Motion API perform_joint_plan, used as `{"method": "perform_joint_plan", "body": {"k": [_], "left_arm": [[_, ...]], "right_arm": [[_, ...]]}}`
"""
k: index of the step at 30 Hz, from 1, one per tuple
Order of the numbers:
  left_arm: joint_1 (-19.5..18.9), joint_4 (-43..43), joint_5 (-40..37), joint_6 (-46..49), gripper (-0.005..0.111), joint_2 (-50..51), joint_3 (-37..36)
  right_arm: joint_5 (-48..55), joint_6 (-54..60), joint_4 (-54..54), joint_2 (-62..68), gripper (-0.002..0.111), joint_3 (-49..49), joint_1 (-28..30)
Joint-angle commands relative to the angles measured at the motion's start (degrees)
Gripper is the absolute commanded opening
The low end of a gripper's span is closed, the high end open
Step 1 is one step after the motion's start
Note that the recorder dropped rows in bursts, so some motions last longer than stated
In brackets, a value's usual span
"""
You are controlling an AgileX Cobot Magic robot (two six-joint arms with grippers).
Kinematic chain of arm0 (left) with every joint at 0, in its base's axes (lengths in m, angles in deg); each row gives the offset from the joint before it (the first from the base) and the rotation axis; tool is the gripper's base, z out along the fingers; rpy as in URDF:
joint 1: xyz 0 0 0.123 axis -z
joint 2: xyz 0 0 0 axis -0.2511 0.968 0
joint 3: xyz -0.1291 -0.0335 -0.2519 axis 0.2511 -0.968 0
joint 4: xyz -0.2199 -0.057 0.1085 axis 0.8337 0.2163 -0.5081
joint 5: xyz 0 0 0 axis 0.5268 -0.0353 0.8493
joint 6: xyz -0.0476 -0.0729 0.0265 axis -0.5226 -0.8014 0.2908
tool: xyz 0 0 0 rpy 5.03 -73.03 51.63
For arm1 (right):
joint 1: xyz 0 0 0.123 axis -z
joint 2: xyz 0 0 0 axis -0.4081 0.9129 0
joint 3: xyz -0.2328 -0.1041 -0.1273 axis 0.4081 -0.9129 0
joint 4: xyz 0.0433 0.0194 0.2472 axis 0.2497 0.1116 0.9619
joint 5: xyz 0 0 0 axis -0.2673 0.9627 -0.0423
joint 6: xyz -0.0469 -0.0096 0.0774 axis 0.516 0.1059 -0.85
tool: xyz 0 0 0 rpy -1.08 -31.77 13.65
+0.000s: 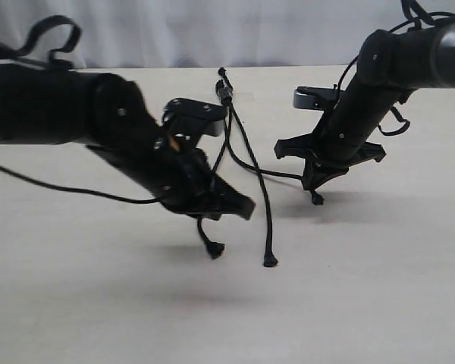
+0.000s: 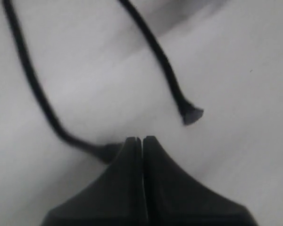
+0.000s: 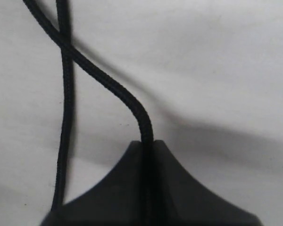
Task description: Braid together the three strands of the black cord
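The black cord lies on the pale table with its knotted end [image 1: 224, 92] at the back centre. The three strands run from it toward the front. My right gripper [image 1: 316, 184] [image 3: 147, 141] is shut on the right strand [image 1: 277, 173] [image 3: 108, 84], whose knobbed tip [image 1: 316, 199] hangs just below it. The middle strand [image 1: 259, 182] lies free and ends in a tip [image 1: 270, 260] [image 2: 193, 115]. My left gripper [image 1: 246, 206] [image 2: 142, 139] is shut with nothing visible between its tips. The left strand [image 2: 33, 89] passes behind one finger, and its tip [image 1: 214, 249] dangles under the gripper.
The beige table [image 1: 379, 296] stretches wide in front of both arms, with a white backdrop behind it. A glossy arm cable [image 1: 61, 189] droops across the left side. Another strand [image 3: 66, 117] crosses the held one in the right wrist view.
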Motion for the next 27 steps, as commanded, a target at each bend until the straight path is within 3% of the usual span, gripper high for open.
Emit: {"method": "perform_joint_plan", "body": {"k": [1,7,11,23,27], "left_arm": [[2.8,0.25,-4.09,-0.79,0.01,8.15,9.83],[5.89,-2.24,-6.08,-0.63,0.037,14.89,16.51],[7.58,-4.85,-5.98,-0.78,0.045,17.49,18.43],[8.14,-8.94,-6.28,-6.39,0.042,22.91,19.1],[8.14,-8.79,-6.04,-8.18,0.016,22.88,19.1]], "right_arm": [[0.63,1.43,0.47,-0.41,0.004,-0.2,1.32],[-0.35,1.43,0.31,-0.41,0.004,-0.2,1.44],[-0.77,1.43,0.31,-0.41,0.004,-0.2,1.44],[-1.9,1.43,0.31,-0.41,0.004,-0.2,1.44],[-2.04,1.43,0.31,-0.41,0.004,-0.2,1.44]]}}
